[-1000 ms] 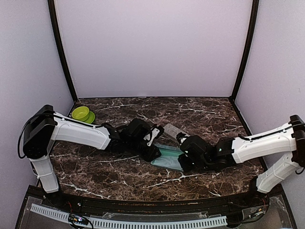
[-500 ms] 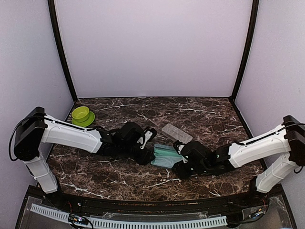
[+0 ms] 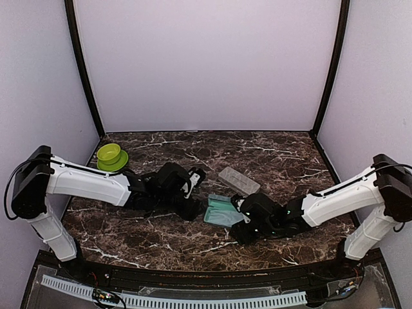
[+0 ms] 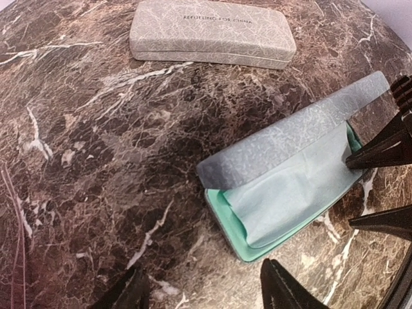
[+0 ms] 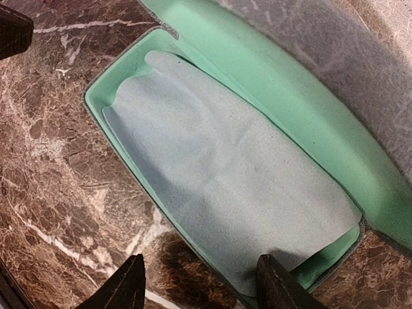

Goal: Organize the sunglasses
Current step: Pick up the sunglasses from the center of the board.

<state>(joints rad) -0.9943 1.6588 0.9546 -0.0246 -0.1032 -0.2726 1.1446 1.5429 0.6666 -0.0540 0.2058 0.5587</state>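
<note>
No sunglasses show in any view. An open grey case [image 3: 222, 211] with teal lining lies mid-table with a pale blue-grey cloth [image 5: 225, 180] spread inside it; anything under the cloth is hidden. The case's lid [image 4: 290, 138] stands partly raised over the cloth [image 4: 296, 193]. My left gripper [image 3: 197, 207] is open and empty just left of the case's end [image 4: 206, 293]. My right gripper [image 3: 239, 222] is open and empty, its fingertips straddling the case's near right edge [image 5: 199, 286]. A second grey case [image 3: 239, 180] lies shut behind it, and shows in the left wrist view [image 4: 212, 42].
A lime green bowl [image 3: 111, 154] sits at the back left of the dark marble table [image 3: 161, 238]. Both forearms lie low over the table, converging on the open case. Black posts stand at the back corners.
The left gripper has drawn back to the left, away from the case. The right gripper has moved left and nearer, along the case's near edge. The case stays open with the cloth inside.
</note>
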